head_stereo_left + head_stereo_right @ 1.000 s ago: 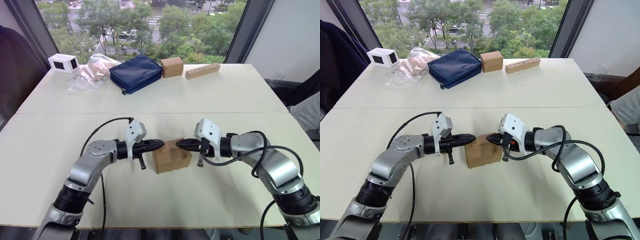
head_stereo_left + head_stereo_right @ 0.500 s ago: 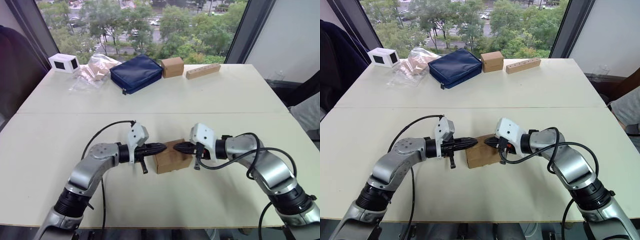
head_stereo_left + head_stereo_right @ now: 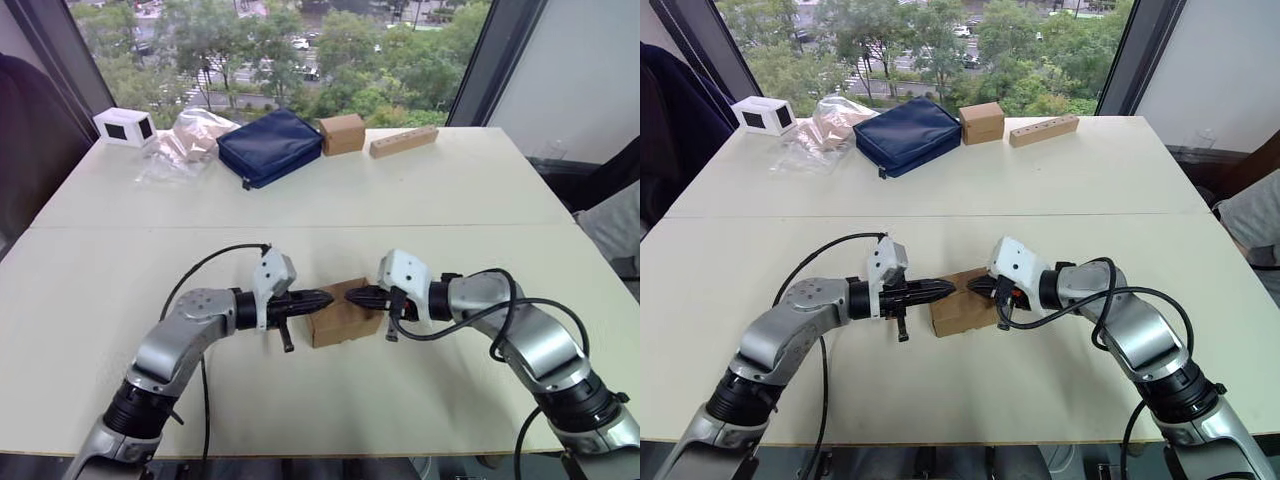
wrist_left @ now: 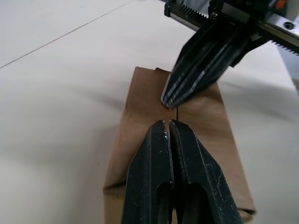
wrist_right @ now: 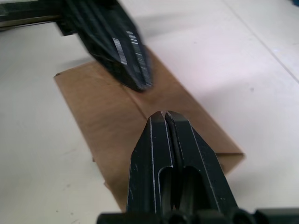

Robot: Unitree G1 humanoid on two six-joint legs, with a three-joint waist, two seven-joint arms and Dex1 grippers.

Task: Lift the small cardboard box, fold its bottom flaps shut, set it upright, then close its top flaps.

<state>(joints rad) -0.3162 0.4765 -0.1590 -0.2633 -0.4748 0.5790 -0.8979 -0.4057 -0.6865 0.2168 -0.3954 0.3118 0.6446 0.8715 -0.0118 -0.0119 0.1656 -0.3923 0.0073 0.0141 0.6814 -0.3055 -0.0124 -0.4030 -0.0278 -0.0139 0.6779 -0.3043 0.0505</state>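
The small cardboard box (image 3: pixel 345 325) stands on the white table between my two arms, near the front. Its top flaps (image 4: pixel 135 121) lie folded flat, with a thin seam running between them. My left gripper (image 3: pixel 327 297) is shut and its tip rests over the box's top from the left. From the right, my right gripper (image 3: pixel 350 296) is shut too, its tip over the same top face. In the left wrist view the two tips nearly meet at the seam. The bottom flaps are hidden under the box.
Along the table's far edge sit another small brown box (image 3: pixel 343 133), a long wooden block (image 3: pixel 404 142), a dark blue pouch (image 3: pixel 270 146), a clear plastic bag (image 3: pixel 185 140) and a white box (image 3: pixel 124 125). A table seam (image 3: pixel 120 227) runs across behind the arms.
Both gripper tips have drawn closer together over the box's top; the right one moved left a little. The box stays where it was.
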